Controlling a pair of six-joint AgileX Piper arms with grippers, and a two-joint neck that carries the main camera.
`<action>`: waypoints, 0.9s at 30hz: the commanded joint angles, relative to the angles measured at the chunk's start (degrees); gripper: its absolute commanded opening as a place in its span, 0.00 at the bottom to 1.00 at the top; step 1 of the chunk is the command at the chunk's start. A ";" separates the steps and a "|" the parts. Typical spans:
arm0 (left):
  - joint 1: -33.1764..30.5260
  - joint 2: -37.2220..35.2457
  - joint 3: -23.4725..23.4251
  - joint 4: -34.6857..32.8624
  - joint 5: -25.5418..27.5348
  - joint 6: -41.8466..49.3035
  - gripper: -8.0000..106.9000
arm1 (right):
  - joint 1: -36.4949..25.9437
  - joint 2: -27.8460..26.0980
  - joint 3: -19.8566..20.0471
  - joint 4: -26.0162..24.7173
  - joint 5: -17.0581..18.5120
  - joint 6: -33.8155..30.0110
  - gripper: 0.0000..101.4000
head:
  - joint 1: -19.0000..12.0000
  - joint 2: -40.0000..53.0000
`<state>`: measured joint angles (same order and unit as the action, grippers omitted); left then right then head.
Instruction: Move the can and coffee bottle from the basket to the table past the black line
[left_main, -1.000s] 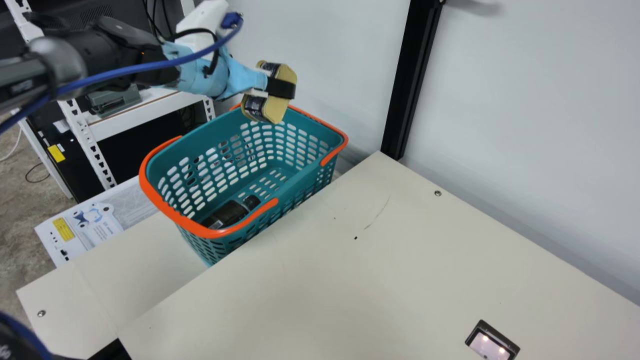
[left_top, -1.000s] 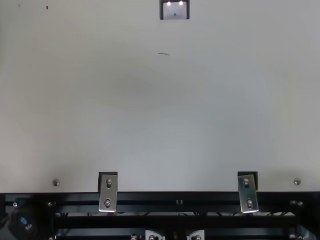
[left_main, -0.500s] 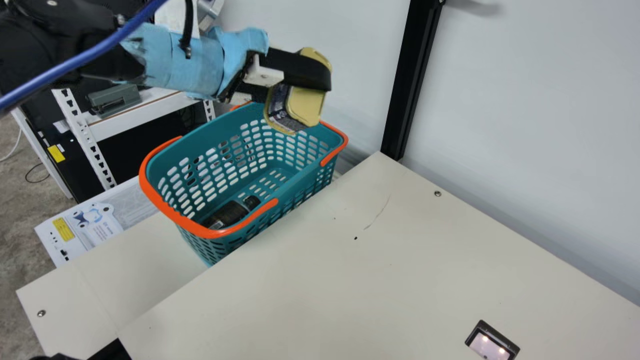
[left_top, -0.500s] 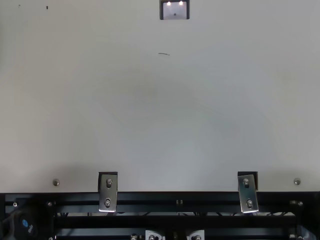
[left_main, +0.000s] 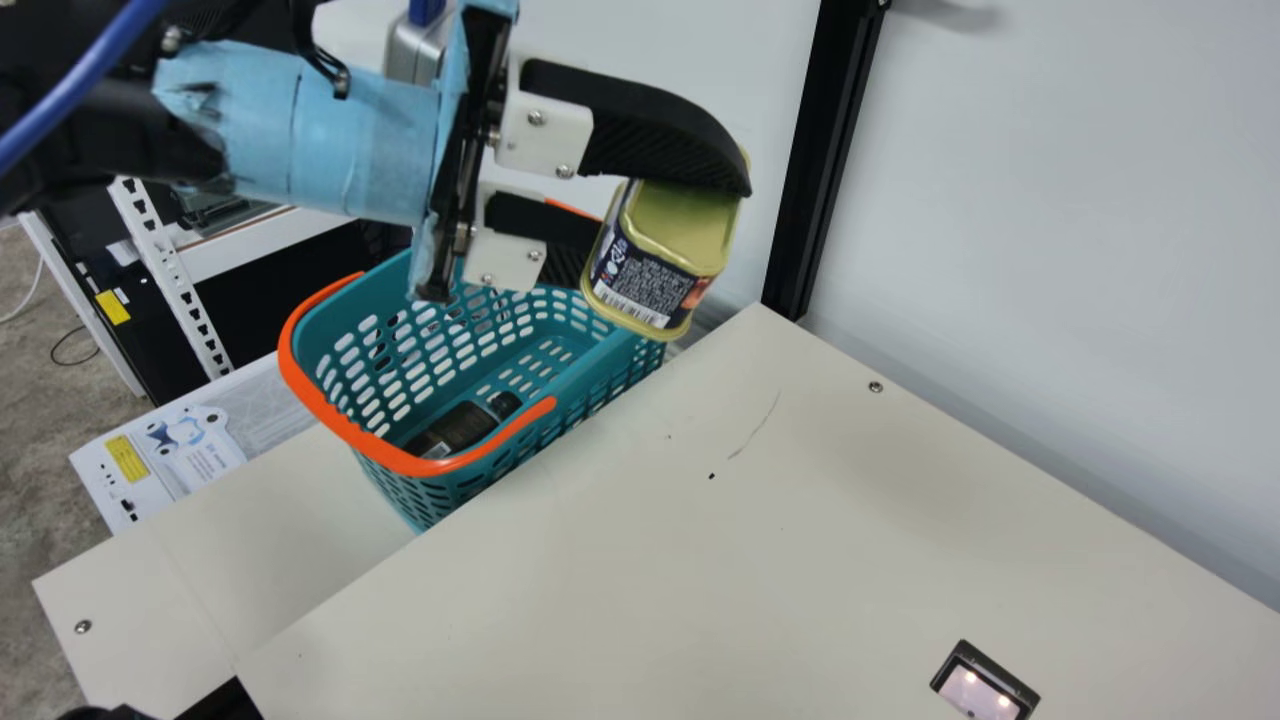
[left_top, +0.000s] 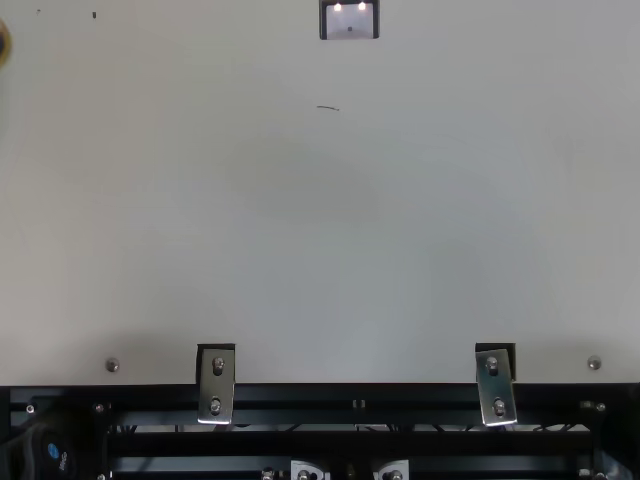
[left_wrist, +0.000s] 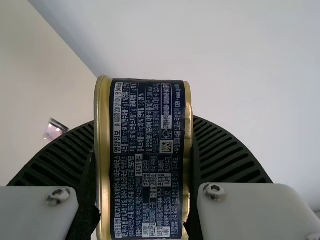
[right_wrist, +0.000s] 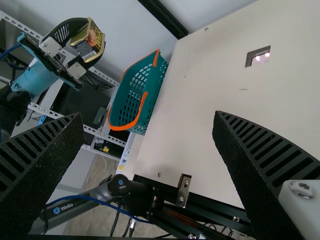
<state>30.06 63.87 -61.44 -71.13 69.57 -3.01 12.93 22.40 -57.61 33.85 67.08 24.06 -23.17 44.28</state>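
Note:
In the main view my left gripper (left_main: 672, 215) is shut on the can (left_main: 650, 275), a gold-rimmed tin with a dark label, held in the air over the far end of the teal basket (left_main: 385, 455) near the table's edge. The left wrist view has the can (left_wrist: 145, 160) clamped between the ribbed fingers of my left gripper (left_wrist: 144, 165). At the bottom of the basket the dark coffee bottle (left_main: 460, 425) lies on its side. My right gripper (right_wrist: 147, 125) stands open in the right wrist view, nothing between its fingers.
The cream table (left_main: 640, 560) has a small dark-framed recess (left_main: 985, 685) in it. A black upright post (left_main: 825, 160) stands against the wall behind. White metal shelving (left_main: 175, 275) is beyond the basket. Metal brackets (left_top: 216, 385) line the table's front edge.
My left arm has brought the can rightward and closer in the main view, from over the basket toward the table, turning it on the way. The coffee bottle has stayed put.

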 joint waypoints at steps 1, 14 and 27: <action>-1.16 -0.78 0.72 -1.60 0.33 -5.18 0.16 | 0.00 0.00 0.00 0.00 0.00 0.00 1.00 | -1.72 0.60; -6.57 -7.10 4.09 -6.61 0.33 -22.15 0.16 | 0.00 0.00 0.00 0.00 0.00 0.00 1.00 | -1.72 0.60; -7.28 -14.12 5.58 -6.64 0.33 -36.20 0.16 | 0.00 0.00 0.00 0.00 0.00 0.00 1.00 | -1.72 0.60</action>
<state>22.72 50.34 -55.90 -78.04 69.94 -37.27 12.93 22.40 -57.61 33.85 67.08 24.06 -22.87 44.28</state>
